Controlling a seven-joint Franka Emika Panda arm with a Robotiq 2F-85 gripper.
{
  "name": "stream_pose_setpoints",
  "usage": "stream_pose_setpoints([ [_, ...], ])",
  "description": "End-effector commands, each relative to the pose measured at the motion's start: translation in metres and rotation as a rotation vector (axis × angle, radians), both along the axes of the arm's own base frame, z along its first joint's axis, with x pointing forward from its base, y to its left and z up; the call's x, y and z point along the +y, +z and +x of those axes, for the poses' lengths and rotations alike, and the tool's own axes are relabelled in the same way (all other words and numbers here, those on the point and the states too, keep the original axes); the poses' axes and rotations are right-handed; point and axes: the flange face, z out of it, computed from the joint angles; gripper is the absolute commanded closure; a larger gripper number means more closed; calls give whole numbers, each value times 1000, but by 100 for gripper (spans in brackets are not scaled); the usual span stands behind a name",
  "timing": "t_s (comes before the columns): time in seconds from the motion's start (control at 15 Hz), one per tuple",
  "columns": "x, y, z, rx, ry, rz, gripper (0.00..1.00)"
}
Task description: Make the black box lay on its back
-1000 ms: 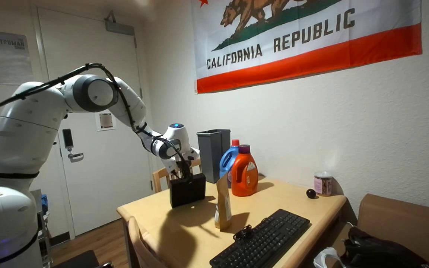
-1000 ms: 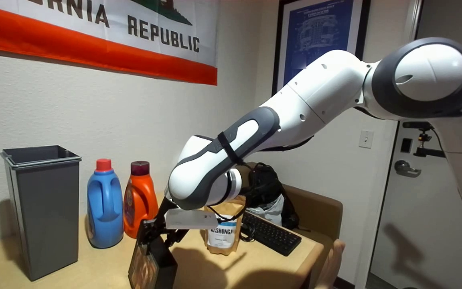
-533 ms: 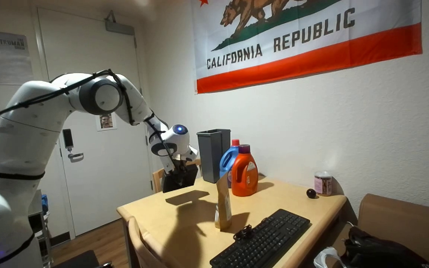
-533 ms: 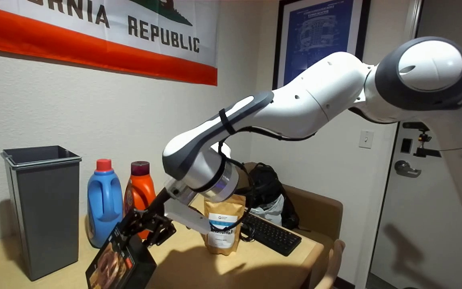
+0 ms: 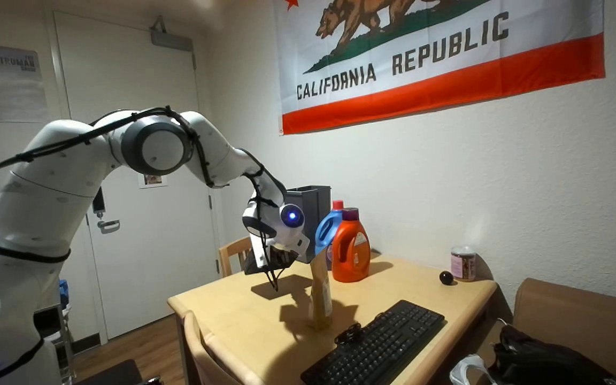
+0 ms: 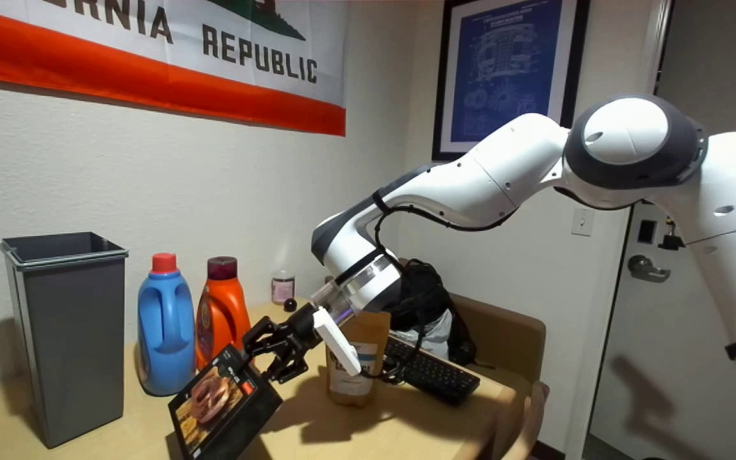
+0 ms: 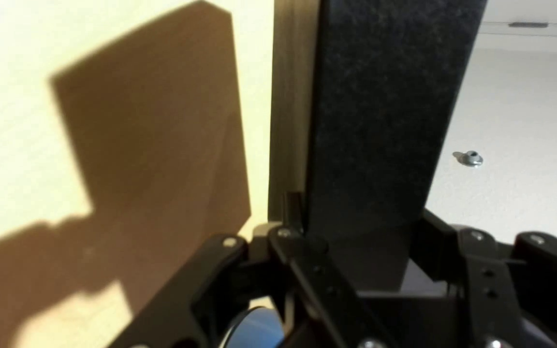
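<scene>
The black box is held in the air above the table, tilted well away from upright. Its broad face with a printed picture leans partly upward in an exterior view. Its lower end runs off the bottom of that view. My gripper is shut on one end of the box. In the wrist view the gripper has a finger on either side of the box, whose narrow plain black side faces the camera. In an exterior view the wrist partly hides the box.
A brown paper bag stands behind the wrist. An orange detergent bottle, a blue bottle and a tall dark grey container stand along the wall side. A black keyboard lies near the table edge.
The box has gone from nearly upright near the table to lifted and strongly tilted, its printed face turning upward. Over the last half second the wrist has moved toward the paper bag.
</scene>
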Motion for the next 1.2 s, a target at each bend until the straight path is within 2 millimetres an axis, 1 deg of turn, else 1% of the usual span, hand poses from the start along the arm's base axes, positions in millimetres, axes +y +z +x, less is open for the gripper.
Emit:
stream_pose_setpoints([
  [0.0,-11,-6,5,31,-17,16,74],
  [0.13,-17,-14,5,56,-22,-18,74],
  [0.47,-12,-25,5,124,-49,-77,74],
  [0.67,-10,-19,11,11,15,-58,74],
  [0.93,-7,-23,16,-54,59,38,74],
  [1.13,-6,-30,17,-46,87,161,74],
])
